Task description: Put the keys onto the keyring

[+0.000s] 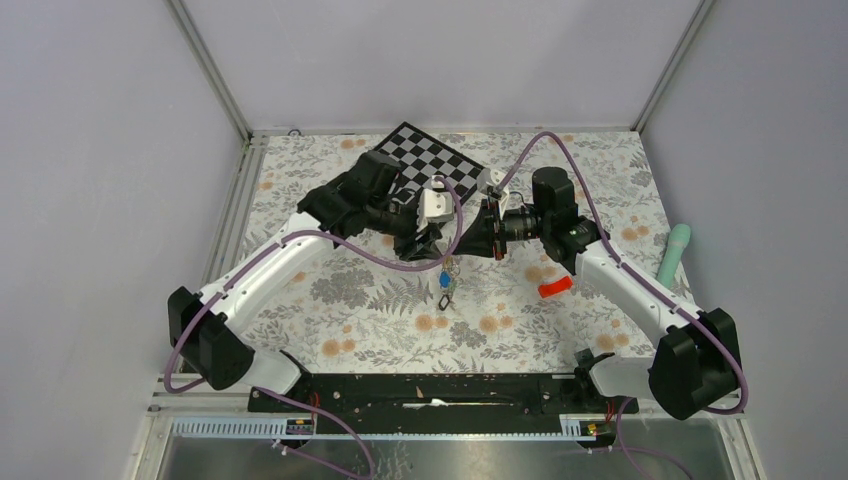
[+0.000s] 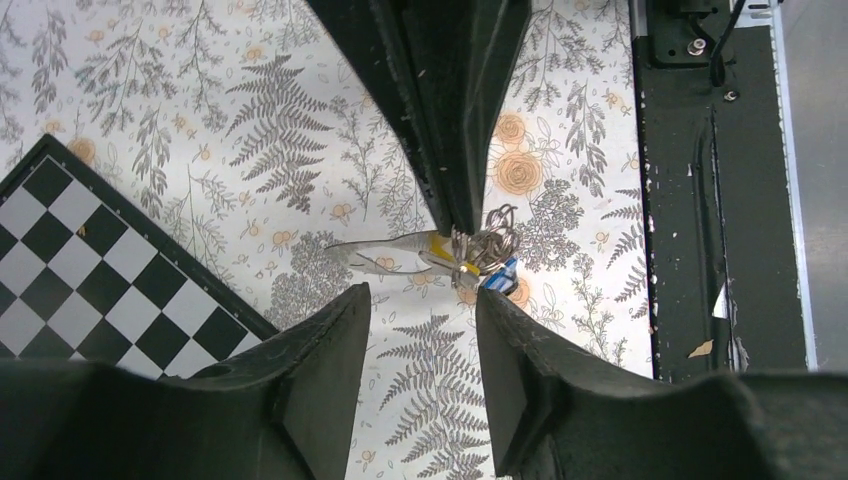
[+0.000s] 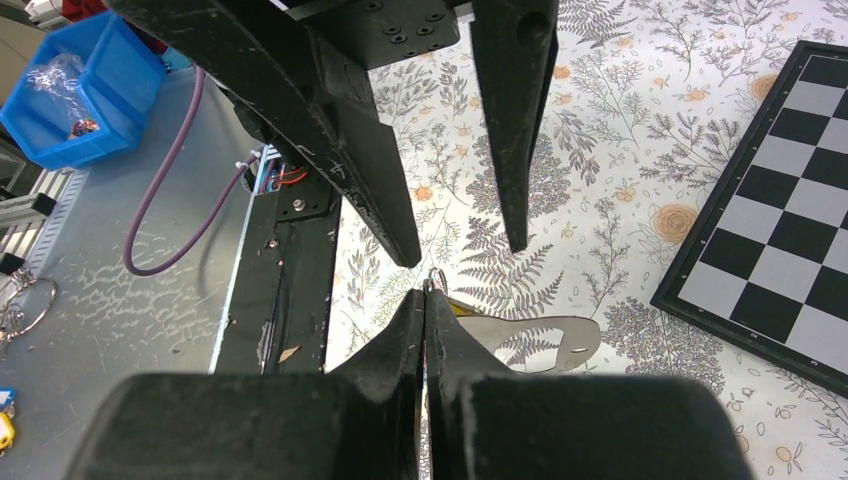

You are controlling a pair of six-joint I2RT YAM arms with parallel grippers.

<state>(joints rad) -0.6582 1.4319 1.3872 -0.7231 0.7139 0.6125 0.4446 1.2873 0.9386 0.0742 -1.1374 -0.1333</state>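
Your right tool (image 3: 425, 300) is pinched closed on one end of the keyring (image 3: 565, 330), at about the middle of the top view. In the right wrist view the grey oval's long axis runs across the frame. Its free end points toward the right edge and the checkerboard (image 3: 790, 220). In the left wrist view the same axis lies nearly level, with the free end pointing to the left of the frame.

The keys (image 2: 490, 262) bunch at the gripped end, just right of the closed tips in the left wrist view, with a yellow tag (image 2: 440, 248) and a blue tag (image 2: 505, 272) showing. From above they dangle below the two tools, over the floral worktop (image 1: 360, 310).

Your left tool (image 2: 420, 300) stands open and grips nothing. One of its fingers is at the lower left and the other at the lower right of the keyring's gripped end, and neither touches it
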